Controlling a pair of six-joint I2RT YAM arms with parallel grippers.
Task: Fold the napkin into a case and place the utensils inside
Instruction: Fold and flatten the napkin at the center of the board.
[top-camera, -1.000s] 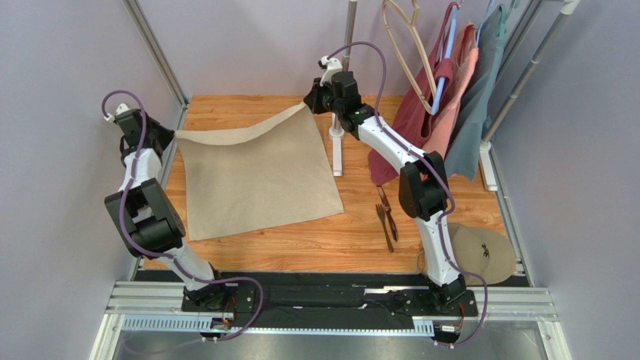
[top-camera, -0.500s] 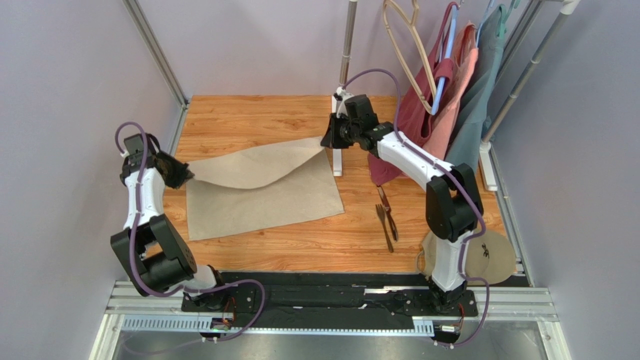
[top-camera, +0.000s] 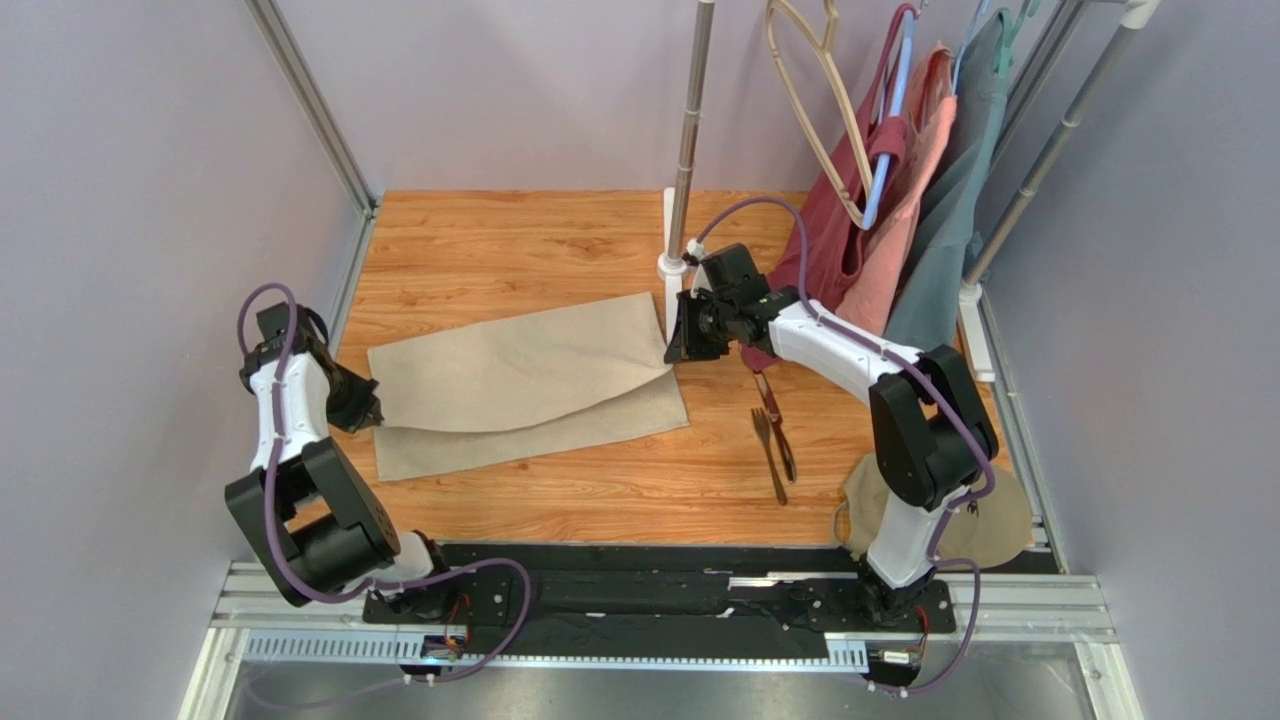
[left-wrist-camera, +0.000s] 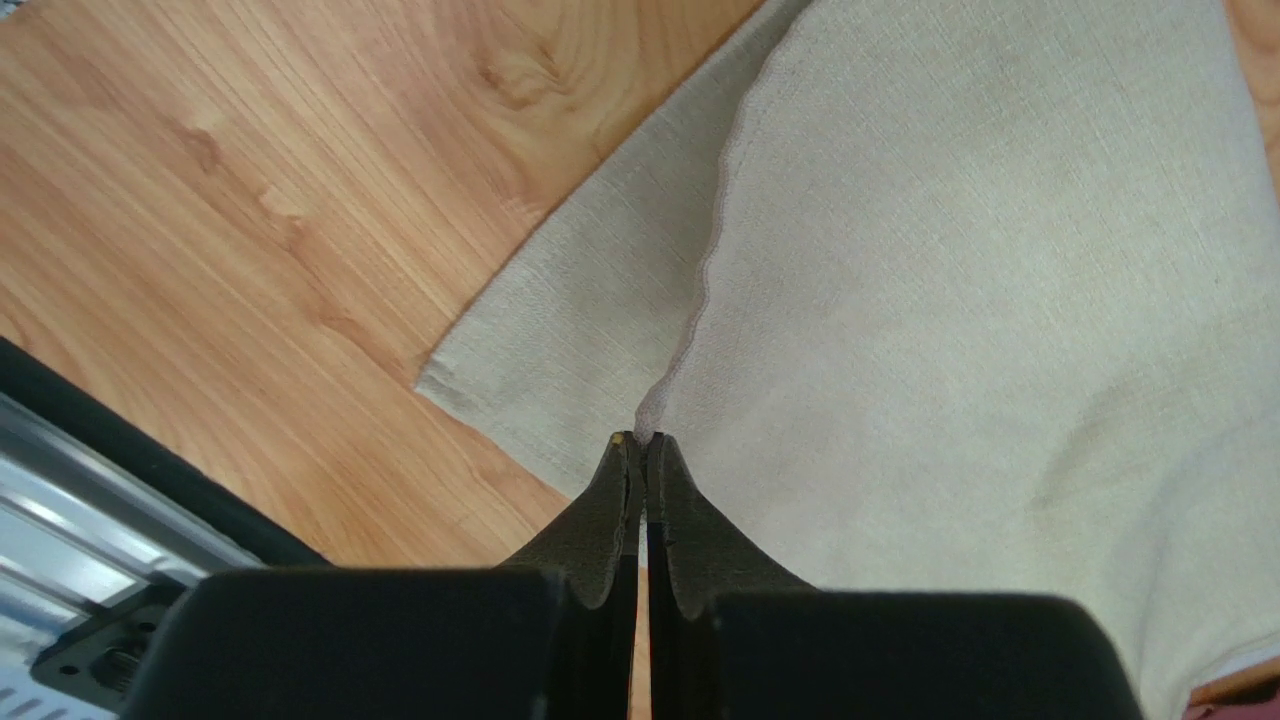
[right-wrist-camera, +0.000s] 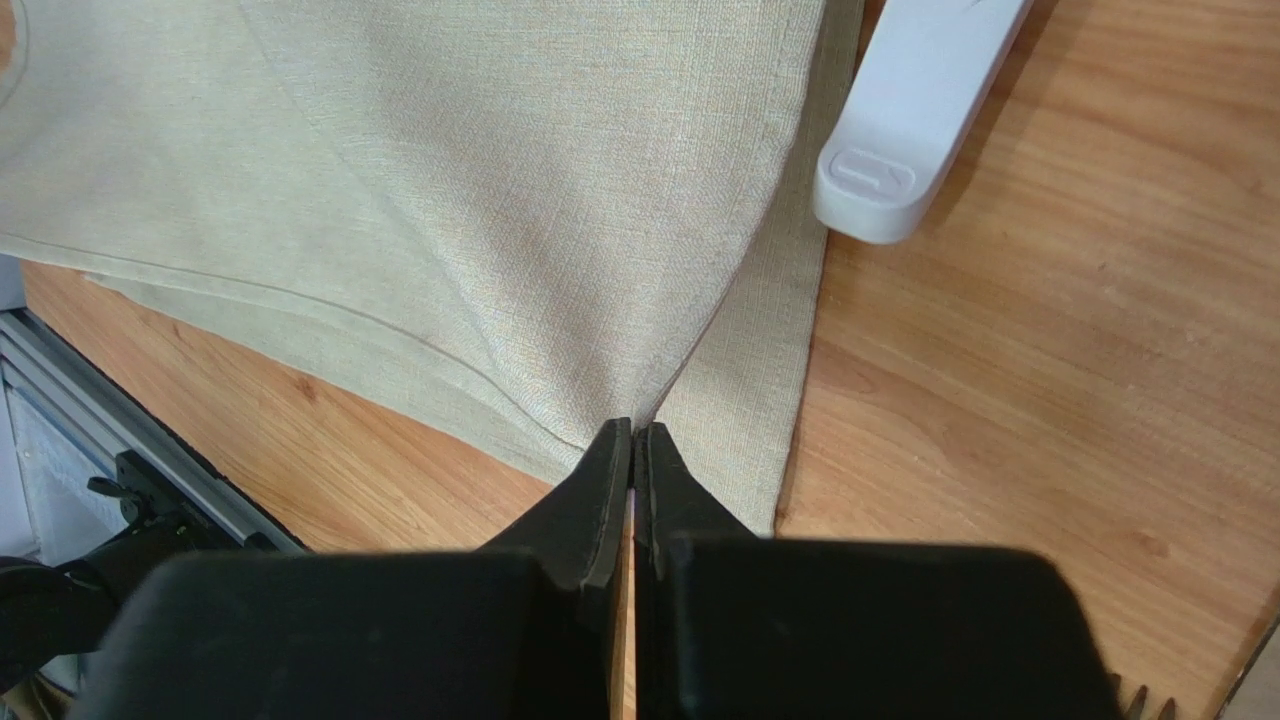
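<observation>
The beige-tan napkin (top-camera: 519, 383) lies on the wooden table, its far half pulled over the near half in a loose fold. My left gripper (top-camera: 365, 402) is shut on the napkin's left corner (left-wrist-camera: 669, 405), held just above the lower layer. My right gripper (top-camera: 675, 348) is shut on the right corner (right-wrist-camera: 661, 398), also low over the cloth. The dark brown utensils (top-camera: 772, 428), one a fork, lie on the table right of the napkin, untouched. No finished case shows.
A white rack foot (top-camera: 672, 285) with an upright pole stands just behind the right gripper; it also shows in the right wrist view (right-wrist-camera: 909, 128). Maroon, salmon and grey-teal garments (top-camera: 902, 195) hang at the back right. A round tan disc (top-camera: 962, 510) lies near the right arm's base.
Both grippers have drawn the napkin's far edge toward the near edge and lowered it. The cloth went from spread flat to folded over itself. The utensils have not moved.
</observation>
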